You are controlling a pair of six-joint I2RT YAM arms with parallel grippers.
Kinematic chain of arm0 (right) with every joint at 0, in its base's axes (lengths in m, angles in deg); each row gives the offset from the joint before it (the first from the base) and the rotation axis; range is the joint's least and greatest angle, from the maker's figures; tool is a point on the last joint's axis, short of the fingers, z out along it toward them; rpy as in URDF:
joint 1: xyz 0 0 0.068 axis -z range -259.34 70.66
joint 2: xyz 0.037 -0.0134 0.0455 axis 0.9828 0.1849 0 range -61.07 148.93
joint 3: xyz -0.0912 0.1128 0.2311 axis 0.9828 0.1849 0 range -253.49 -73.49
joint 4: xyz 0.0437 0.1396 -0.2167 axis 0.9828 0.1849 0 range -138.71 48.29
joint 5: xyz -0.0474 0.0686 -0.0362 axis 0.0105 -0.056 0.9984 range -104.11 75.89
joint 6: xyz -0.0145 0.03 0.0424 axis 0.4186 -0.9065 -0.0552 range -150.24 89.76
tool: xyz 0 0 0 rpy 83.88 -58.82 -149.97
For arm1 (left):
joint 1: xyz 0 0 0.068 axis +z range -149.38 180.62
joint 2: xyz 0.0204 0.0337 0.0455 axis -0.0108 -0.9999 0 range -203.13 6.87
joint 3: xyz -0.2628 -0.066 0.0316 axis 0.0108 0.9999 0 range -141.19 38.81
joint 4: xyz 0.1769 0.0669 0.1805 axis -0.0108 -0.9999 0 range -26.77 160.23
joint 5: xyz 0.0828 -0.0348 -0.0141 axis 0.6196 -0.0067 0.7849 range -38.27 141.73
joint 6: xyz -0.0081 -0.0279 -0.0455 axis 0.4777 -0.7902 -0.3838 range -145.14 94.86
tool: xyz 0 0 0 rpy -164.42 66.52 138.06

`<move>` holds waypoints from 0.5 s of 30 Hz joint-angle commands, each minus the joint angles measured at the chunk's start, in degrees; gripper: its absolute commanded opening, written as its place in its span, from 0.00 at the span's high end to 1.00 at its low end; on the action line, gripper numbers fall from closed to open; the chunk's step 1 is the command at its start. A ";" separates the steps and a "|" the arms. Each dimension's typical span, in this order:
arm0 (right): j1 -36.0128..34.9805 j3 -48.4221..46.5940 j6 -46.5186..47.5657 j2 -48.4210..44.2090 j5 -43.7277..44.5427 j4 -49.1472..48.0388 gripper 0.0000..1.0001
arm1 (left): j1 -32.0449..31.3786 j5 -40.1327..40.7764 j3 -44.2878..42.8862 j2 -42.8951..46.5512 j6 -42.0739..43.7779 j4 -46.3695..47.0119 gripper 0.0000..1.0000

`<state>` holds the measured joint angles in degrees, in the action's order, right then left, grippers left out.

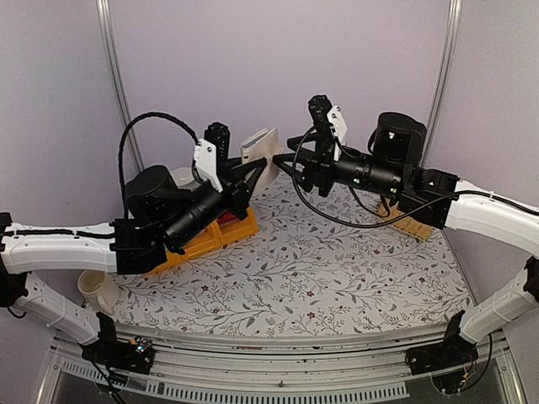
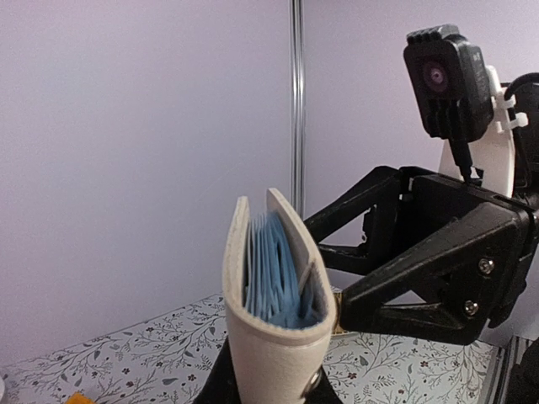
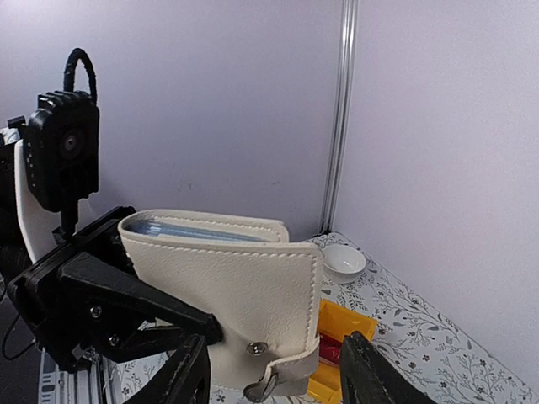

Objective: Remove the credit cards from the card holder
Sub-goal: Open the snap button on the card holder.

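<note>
Right gripper (image 3: 278,377) stands wide, one finger on each side of the snap corner of the holder (image 3: 244,295). Left gripper (image 2: 271,383) is pinched tight on the side of the holder and holds it upright, high over the far middle of the bench (image 1: 320,278). Blue leaves (image 2: 274,269) show inside. A yellow bin (image 3: 341,324) sits on the bench, left.

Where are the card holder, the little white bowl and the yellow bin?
card holder (image 3: 244,295), right wrist view, on its whitish cover.
bowl (image 3: 345,269), right wrist view, on its near wall.
bin (image 1: 210,244), top view, on its front wall.
</note>
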<state>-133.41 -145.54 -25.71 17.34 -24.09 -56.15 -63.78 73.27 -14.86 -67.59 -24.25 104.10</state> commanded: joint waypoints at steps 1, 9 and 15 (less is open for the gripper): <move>-0.31 -3.25 -0.14 2.62 3.11 0.95 0.49 | -1.05 -1.76 1.06 1.98 1.27 2.86 1.00; -0.12 -2.15 0.99 1.16 1.70 3.26 0.73 | -1.06 -3.59 2.83 3.43 1.42 4.69 1.00; 1.89 -1.42 1.90 -0.83 -4.73 5.95 0.97 | -0.94 -10.95 4.80 5.30 1.78 6.07 1.00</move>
<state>-132.80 -147.29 -24.70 18.98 -24.85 -52.74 -64.11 68.70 -11.34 -64.57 -23.11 105.60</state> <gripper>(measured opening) 0.053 0.120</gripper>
